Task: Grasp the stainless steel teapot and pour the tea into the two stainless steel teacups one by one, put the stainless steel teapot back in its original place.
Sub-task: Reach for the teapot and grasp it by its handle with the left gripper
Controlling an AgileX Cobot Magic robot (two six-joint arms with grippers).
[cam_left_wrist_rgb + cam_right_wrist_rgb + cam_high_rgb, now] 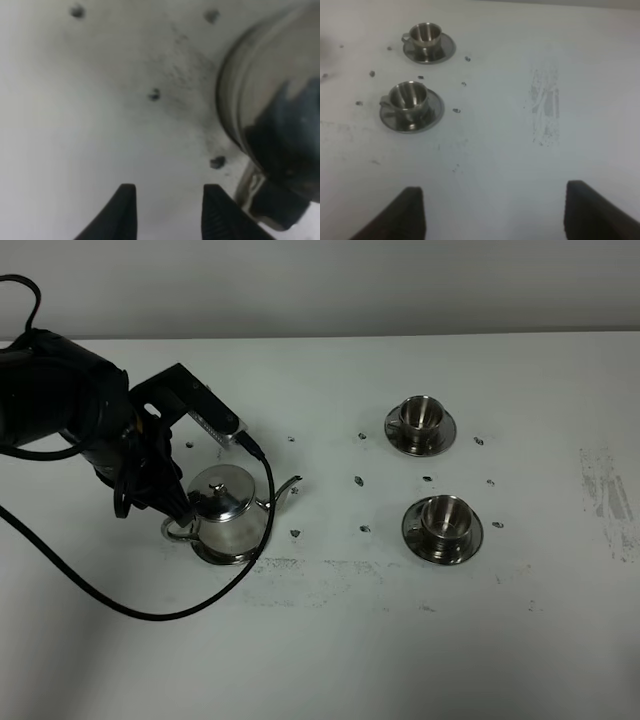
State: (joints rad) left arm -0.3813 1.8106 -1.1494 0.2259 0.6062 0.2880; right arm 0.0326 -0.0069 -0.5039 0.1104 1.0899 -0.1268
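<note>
**White counter, steel teapot by the left arm**

White counter, flecked with dark specks, carries the stainless steel teapot. It is shiny and round-bodied, with a knobbed lid. It sits on a flat saucer, its thin spout pointing toward the far teacup and the near teacup. The left fingers stand slightly apart by its loop handle, with bare counter between them. The right fingers are spread wide.

no readable text, no labels, no brands, no numbers, no signs anywhere
</note>
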